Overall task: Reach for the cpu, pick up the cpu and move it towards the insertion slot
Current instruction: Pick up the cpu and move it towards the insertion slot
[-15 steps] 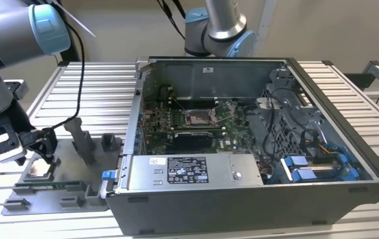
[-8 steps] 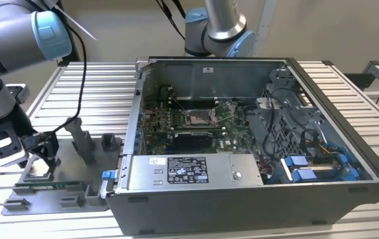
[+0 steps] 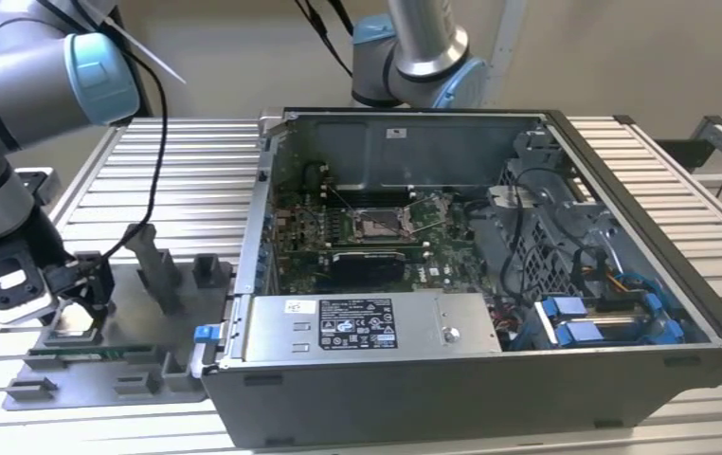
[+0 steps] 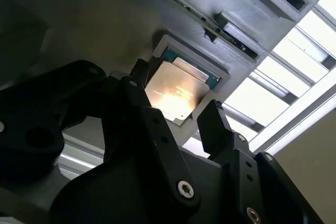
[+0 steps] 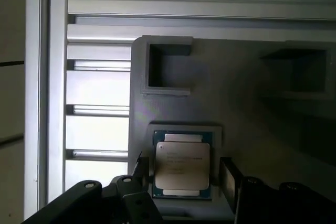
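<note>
Open grey computer case sits on slatted worktop. Power supply at its 6 o'clock, blue drive brackets at 4. Grey fixture plate at case's 8 o'clock holds green memory stick.

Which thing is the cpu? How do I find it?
Find the grey tray on the exterior view's left of the open computer case. Under the tool, the cpu lies in a square pocket. It is a flat, silvery square, unlike the long green memory stick beside it.
</note>
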Robot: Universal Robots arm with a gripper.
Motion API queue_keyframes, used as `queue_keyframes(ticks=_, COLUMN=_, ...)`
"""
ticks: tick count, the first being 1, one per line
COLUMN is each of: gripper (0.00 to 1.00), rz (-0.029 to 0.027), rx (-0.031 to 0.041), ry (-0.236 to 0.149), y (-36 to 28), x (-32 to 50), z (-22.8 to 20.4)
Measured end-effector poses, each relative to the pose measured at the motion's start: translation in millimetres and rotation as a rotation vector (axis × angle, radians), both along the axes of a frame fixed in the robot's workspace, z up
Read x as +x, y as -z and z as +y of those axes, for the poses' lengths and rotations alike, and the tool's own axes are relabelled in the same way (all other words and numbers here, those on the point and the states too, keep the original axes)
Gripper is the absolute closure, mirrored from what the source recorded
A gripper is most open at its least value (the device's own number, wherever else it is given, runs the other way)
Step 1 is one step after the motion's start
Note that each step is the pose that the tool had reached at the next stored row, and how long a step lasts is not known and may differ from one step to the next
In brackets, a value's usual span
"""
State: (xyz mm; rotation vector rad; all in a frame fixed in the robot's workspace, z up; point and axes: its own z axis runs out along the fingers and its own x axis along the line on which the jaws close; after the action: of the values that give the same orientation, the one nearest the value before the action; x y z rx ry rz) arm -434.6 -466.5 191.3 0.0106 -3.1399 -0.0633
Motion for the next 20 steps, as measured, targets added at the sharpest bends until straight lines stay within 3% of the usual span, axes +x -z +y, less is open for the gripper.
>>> queue_keyframes(ticks=10, gripper=0.00, rz=-0.0002, rx=-0.0004, ry=0.007, y=5.8, x=-0.1, z=2.5)
queue_keyframes(ticks=20, gripper=0.00, rz=-0.0001, rx=-0.0005, ry=0.015, y=6.5, x=-0.5, z=2.6)
